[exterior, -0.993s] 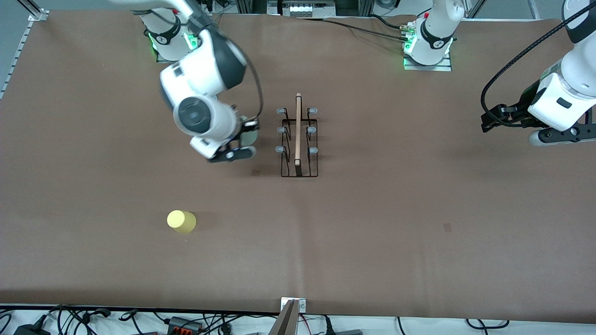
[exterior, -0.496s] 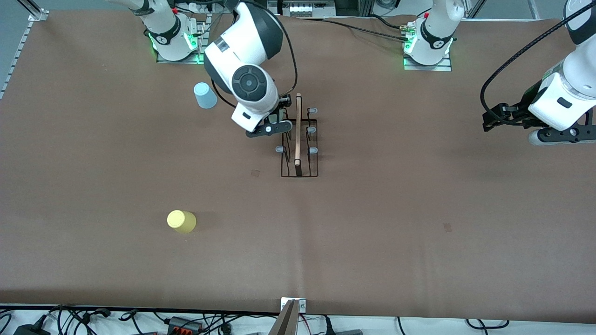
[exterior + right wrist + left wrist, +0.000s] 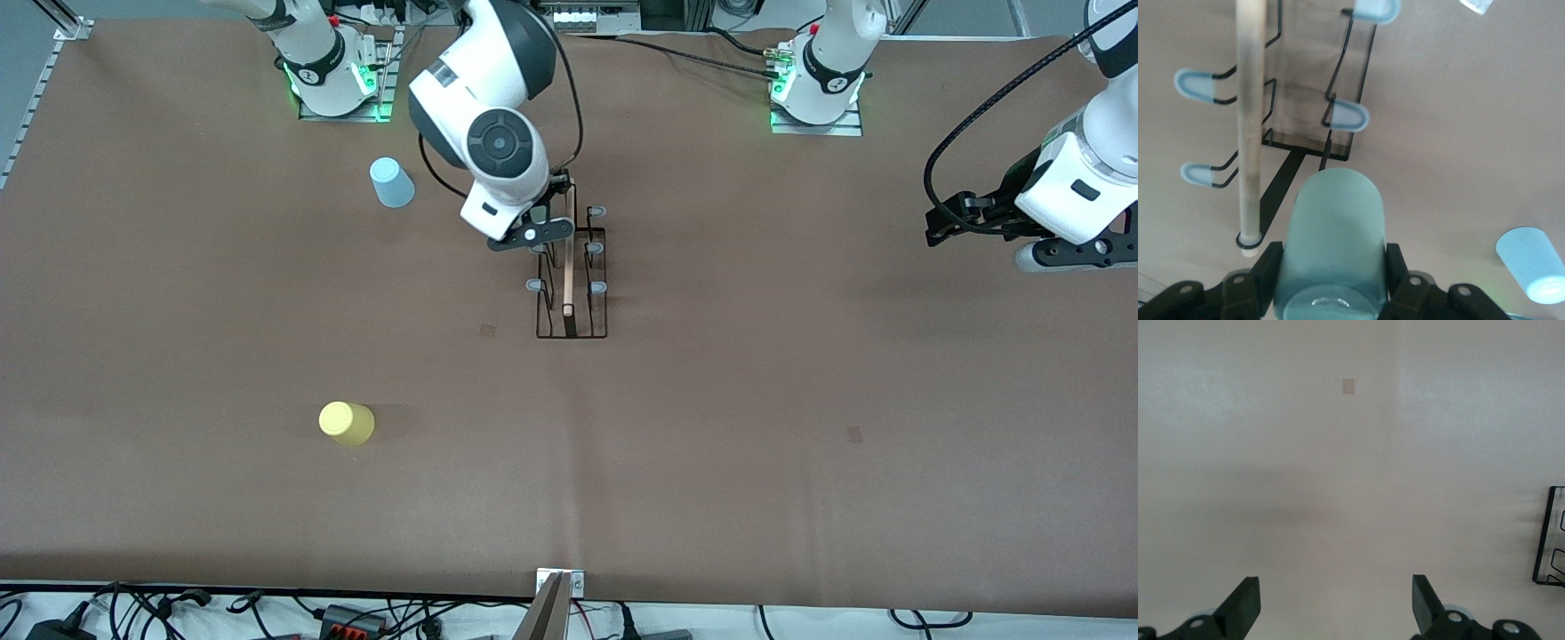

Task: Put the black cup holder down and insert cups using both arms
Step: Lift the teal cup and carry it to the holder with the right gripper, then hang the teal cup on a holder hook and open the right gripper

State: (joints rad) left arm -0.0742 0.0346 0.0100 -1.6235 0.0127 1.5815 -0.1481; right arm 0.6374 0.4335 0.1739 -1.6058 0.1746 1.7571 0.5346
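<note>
Over the black cup holder [image 3: 571, 267] hangs the right gripper [image 3: 532, 238], clamped on the mint green cup [image 3: 1331, 247] (light blue cup [image 3: 391, 182] and yellow cup [image 3: 347, 423] sit toward the right arm's end). Well apart waits the left gripper [image 3: 1335, 613], jaws wide.

The right hand [image 3: 533, 238] crowds the black cup holder [image 3: 571, 311]; open table surrounds the yellow cup [image 3: 346, 423].

Bright, even light from above; soft faint shadows on the surface [image 3: 711, 427]. Wrist views look pale and blurry.
</note>
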